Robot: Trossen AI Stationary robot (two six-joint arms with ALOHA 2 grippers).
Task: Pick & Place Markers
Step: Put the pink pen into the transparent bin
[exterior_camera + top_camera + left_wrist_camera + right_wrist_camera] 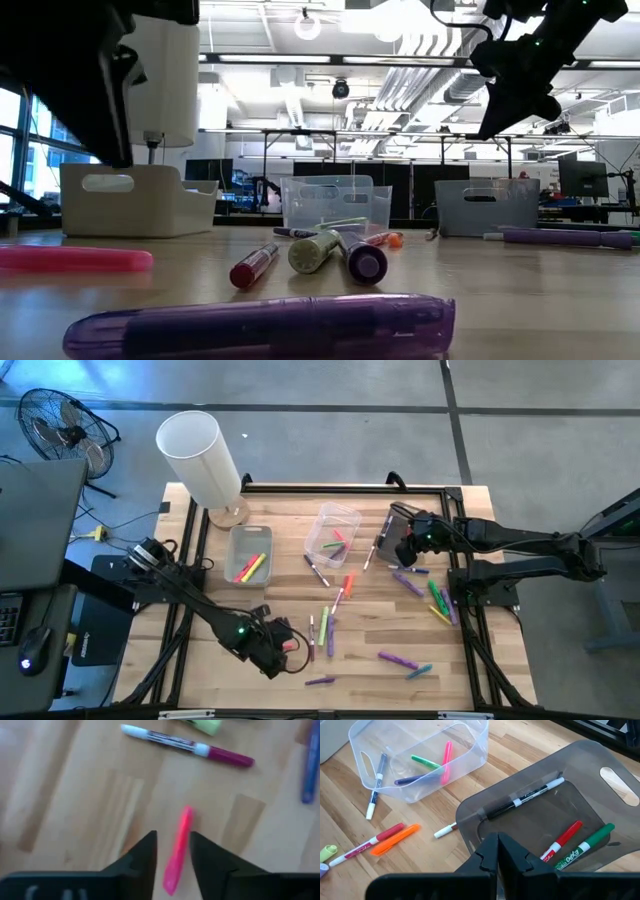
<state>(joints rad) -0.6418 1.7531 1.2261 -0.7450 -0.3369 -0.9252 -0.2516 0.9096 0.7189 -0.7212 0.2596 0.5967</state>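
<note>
Clear bin (420, 762): green, pink, purple markers (427, 767) | grey bin (545, 820): three markers | left pincer (172, 865): partly open, above pink marker (178, 851) | right pincer (498, 857): closed, empty.

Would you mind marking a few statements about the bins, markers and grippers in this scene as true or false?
1. The left gripper has its fingers above a pink marker lying on the table. True.
2. The right gripper hangs over the clear bin. False: it hangs above the dark grey bin.
3. The clear bin holds a green marker. True.
4. The dark grey bin is empty. False: it holds a black marker, a red marker and another green one.
5. The right gripper is wide open. False: its fingers are shut together.
</note>
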